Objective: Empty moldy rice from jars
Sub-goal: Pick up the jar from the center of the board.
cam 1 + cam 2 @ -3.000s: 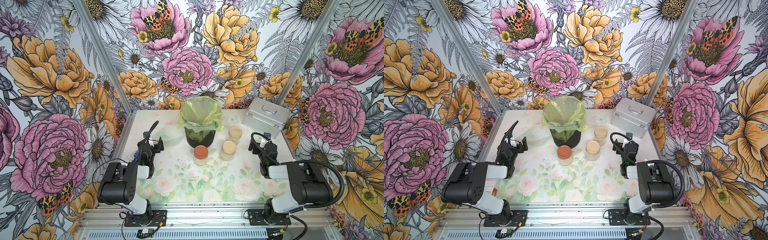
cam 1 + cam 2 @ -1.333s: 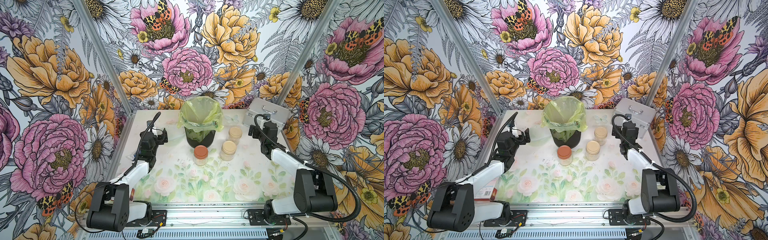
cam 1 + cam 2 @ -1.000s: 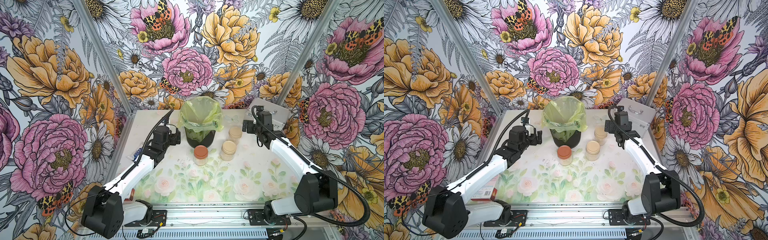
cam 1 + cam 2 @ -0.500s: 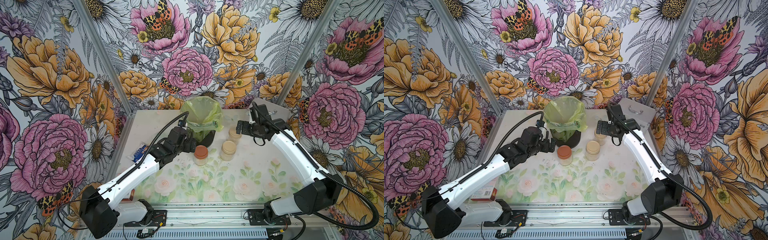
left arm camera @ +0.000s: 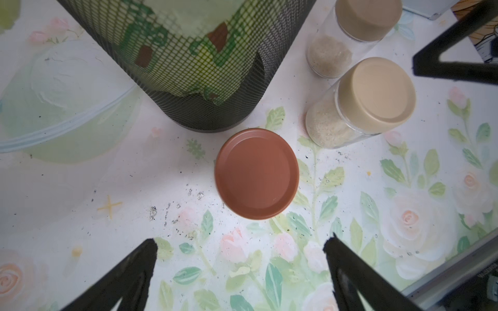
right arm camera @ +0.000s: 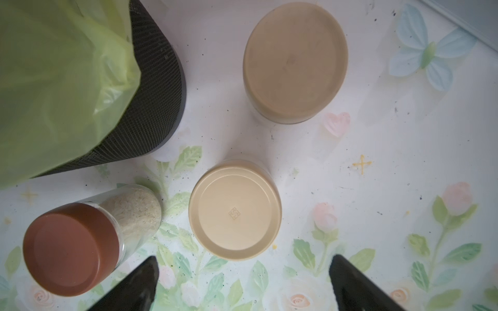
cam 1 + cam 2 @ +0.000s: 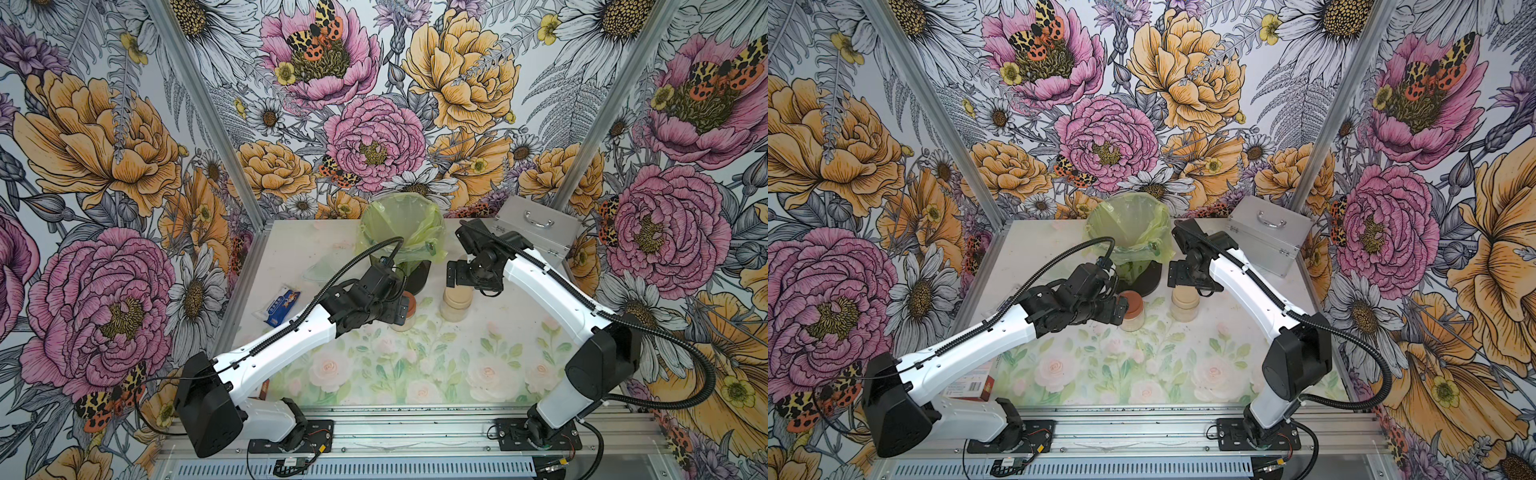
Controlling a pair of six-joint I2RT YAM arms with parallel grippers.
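With our left fingers [image 5: 126,277] spread by the red-lidded jar [image 5: 256,173] and our right fingers [image 6: 358,285] spread above the beige-lidded jars [image 6: 234,210], all capped with moldy rice [image 6: 132,210] inside, just beside the bin [image 5: 215,115], we could (they stand close together) topple a neighbour on closing in.

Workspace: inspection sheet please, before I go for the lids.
Surface: table, floral mat, dark specks.
Job's things: red-lid jar, near beige-lid jar, far beige-lid jar, all upright, capped, rice inside; lined bin behind.
Clutter: blue packet, clear bowl, silver case, red box.
Grippers: left gripper open above red-lid jar; right gripper open above near beige-lid jar; both empty.
Cables: left cable loops beside bin; right cable loops outside its elbow.
Surroundings: floral walls.
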